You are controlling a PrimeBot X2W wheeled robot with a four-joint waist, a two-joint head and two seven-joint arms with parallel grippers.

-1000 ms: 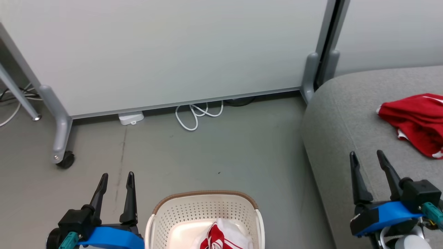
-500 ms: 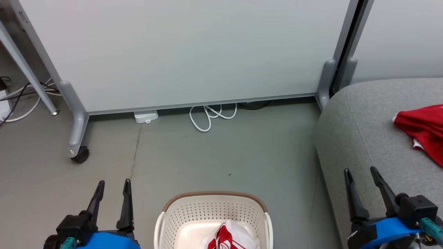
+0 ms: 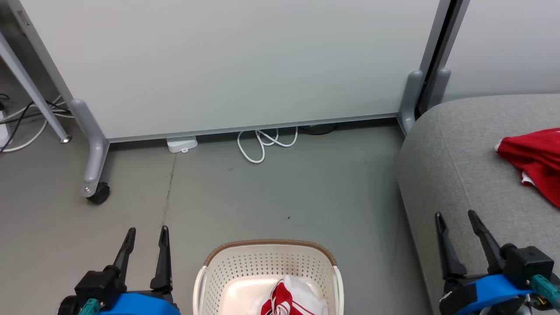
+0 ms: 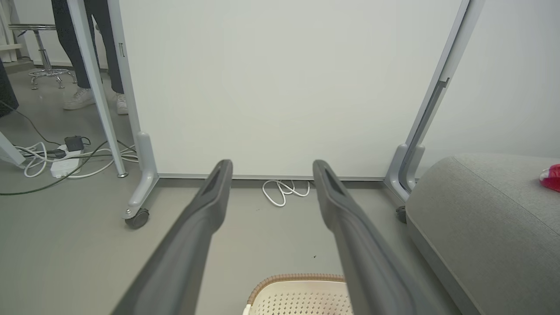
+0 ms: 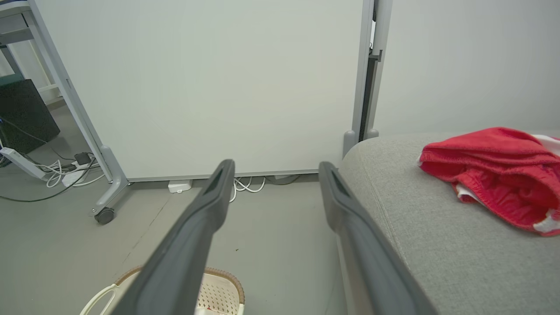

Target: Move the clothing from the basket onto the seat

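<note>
The cream basket (image 3: 236, 267) with a brown rim stands on the floor at the bottom centre, its rim also in the left wrist view (image 4: 293, 280) and right wrist view (image 5: 223, 284). One red-and-white piece of clothing (image 3: 291, 299) lies inside it. Another red piece of clothing (image 3: 536, 159) lies on the grey seat (image 3: 455, 162) at the right, also in the right wrist view (image 5: 490, 170). My left gripper (image 3: 146, 232) hangs open left of the basket. My right gripper (image 3: 455, 216) is open over the seat's left edge. Both are empty.
A white partition panel (image 3: 227, 65) on grey wheeled legs (image 3: 94, 166) stands behind the floor area. A coiled white cable (image 3: 262, 144) and a small white box (image 3: 181, 143) lie at its foot. More cables (image 4: 61, 159) and a person's legs (image 4: 78, 52) are beyond the panel, left.
The head camera has shifted, so the whole scene slid rightward and the seat's red garment sits nearer the right edge. Both grippers stay open and empty.
</note>
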